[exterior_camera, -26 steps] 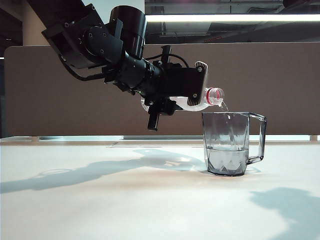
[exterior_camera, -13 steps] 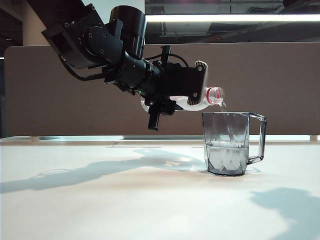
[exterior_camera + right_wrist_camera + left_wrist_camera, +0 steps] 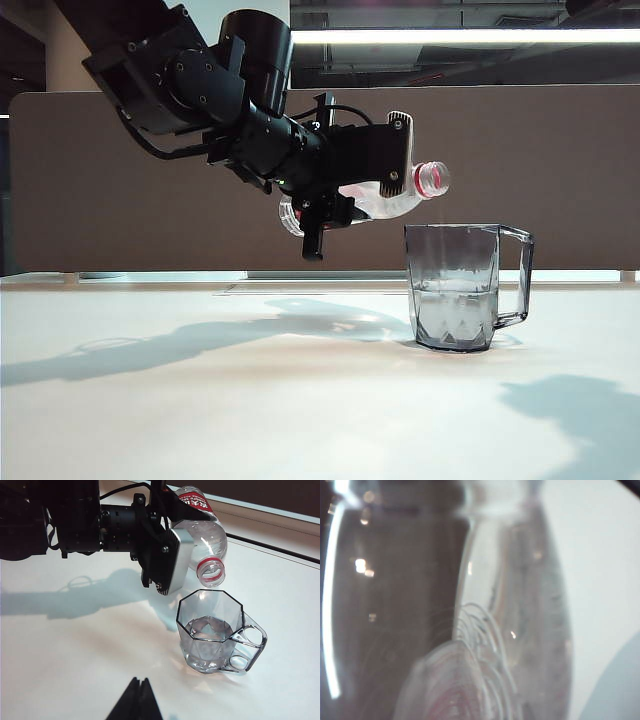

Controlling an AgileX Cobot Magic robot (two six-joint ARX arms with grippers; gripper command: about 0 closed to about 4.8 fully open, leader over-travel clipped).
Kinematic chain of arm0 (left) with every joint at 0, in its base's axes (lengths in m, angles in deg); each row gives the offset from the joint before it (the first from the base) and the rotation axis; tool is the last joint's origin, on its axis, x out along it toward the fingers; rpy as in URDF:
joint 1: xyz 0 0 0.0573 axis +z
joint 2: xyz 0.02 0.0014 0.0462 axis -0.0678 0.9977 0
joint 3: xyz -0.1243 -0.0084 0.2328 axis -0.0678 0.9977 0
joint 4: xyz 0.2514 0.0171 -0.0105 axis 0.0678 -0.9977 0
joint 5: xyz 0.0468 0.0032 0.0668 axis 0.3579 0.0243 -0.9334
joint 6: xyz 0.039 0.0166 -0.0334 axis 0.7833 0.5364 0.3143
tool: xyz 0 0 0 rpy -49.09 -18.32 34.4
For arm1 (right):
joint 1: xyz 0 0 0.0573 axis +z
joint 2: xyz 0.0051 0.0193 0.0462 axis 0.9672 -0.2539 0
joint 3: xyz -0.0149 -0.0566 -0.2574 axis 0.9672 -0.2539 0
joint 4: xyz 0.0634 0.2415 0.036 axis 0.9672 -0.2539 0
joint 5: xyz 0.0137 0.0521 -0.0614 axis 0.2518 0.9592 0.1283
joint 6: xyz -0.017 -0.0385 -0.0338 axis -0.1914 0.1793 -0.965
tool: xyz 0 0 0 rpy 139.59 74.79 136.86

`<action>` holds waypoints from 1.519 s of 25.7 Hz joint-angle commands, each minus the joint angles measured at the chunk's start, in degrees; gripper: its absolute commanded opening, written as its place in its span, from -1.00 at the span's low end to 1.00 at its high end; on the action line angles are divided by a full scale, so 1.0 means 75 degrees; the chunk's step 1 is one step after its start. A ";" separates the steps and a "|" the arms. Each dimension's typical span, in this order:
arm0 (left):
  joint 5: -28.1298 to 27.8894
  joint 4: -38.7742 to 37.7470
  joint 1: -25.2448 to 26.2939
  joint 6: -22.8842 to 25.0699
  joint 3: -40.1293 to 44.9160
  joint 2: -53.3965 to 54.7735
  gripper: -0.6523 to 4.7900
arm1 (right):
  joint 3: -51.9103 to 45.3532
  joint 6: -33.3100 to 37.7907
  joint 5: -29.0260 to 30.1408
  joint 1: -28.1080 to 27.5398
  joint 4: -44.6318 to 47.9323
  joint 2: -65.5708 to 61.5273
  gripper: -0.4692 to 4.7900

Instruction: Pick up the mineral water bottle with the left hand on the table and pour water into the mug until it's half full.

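Left hand (image 3: 375,190), jaws pinching mineral water bottle (image 3: 400,197) above mug (image 3: 455,287) on surface (image 3: 200,400): neck tipped back up since a second ago, stream stopped. Mug near half full; pour judged complete. Right gripper (image 3: 136,700) high over the surface, well clear of mug, jaws pressed together.

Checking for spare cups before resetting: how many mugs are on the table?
1: the mug stands on the table, right of centre, below the bottle's mouth. None appears hidden.

Red-ringed clear bottle (image 3: 400,195), smoky-grey mug (image 3: 455,285), black claw (image 3: 350,185), white table (image 3: 250,400)
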 commanded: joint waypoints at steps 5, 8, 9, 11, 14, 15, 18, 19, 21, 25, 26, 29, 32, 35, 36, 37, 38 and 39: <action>0.0032 0.0157 0.0015 -0.1784 -0.0058 -0.0254 -0.12 | 0.0038 -0.0026 0.0015 -0.0003 0.0117 0.0020 -0.85; 0.0032 0.0143 0.0052 -0.3112 -0.0052 -0.0414 -0.12 | 0.0038 -0.0026 0.0015 -0.0003 0.0117 0.0020 -0.85; 0.0032 0.0128 0.0082 -0.3363 -0.0052 -0.0478 -0.12 | 0.0038 -0.0026 0.0015 -0.0003 0.0117 0.0020 -0.85; 0.0035 0.0114 0.0143 -0.4132 -0.0052 -0.0688 -0.12 | 0.0038 -0.0026 0.0015 -0.0003 0.0119 0.0020 -0.85; 0.0035 -0.0050 0.0306 -0.5432 -0.0038 -0.1037 -0.12 | 0.0035 -0.0026 0.0015 -0.0003 0.0117 0.0020 -0.85; 0.0035 -0.0082 0.0356 -0.5683 -0.0006 -0.1134 -0.12 | 0.0038 -0.0026 0.0015 -0.0003 0.0117 0.0020 -0.85; 0.0038 -0.0085 0.0539 -0.6516 0.0198 -0.1486 -0.12 | 0.0038 -0.0026 0.0012 -0.0003 0.0119 0.0020 -0.85; 0.0038 -0.0076 0.0586 -0.6755 0.0277 -0.1594 -0.12 | 0.0035 -0.0026 0.0012 -0.0003 0.0122 0.0020 -0.85; 0.0038 -0.0064 0.0717 -0.7227 0.0472 -0.1830 -0.12 | 0.0035 -0.0026 0.0015 -0.0003 0.0122 0.0020 -0.85; 0.0038 0.0111 0.0930 -0.7851 0.0933 -0.2241 -0.12 | 0.0038 -0.0026 0.0015 -0.0003 0.0122 0.0020 -0.85; 0.0038 0.0227 0.0988 -0.8046 0.1061 -0.2334 -0.12 | 0.0038 -0.0026 0.0015 -0.0003 0.0122 0.0020 -0.85; 0.0038 0.0903 0.1154 -0.8711 0.1600 -0.2617 -0.12 | 0.0038 -0.0026 0.0017 -0.0003 0.0122 0.0023 -0.85; 0.0035 0.1364 0.1419 -0.9495 0.2273 -0.3013 -0.12 | 0.0038 -0.0026 0.0017 -0.0003 0.0122 0.0026 -0.85; 0.0035 0.1364 0.1600 -0.9649 0.2856 -0.3401 -0.12 | 0.0038 -0.0026 0.0017 -0.0003 0.0122 0.0026 -0.85; 0.0035 0.1361 0.1626 -0.9658 0.3031 -0.3515 -0.12 | 0.0038 -0.0026 0.0017 -0.0003 0.0125 0.0026 -0.85; 0.0035 0.1361 0.1667 -0.9774 0.3308 -0.3695 -0.12 | 0.0038 -0.0026 0.0017 -0.0003 0.0131 0.0026 -0.85; 0.0035 0.1361 0.1684 -0.9824 0.3483 -0.3821 -0.12 | 0.0038 -0.0026 0.0017 -0.0003 0.0131 0.0026 -0.85; 0.0035 0.1361 0.1699 -0.9897 0.3754 -0.4001 -0.12 | 0.0038 -0.0023 0.0017 -0.0003 0.0134 0.0026 -0.85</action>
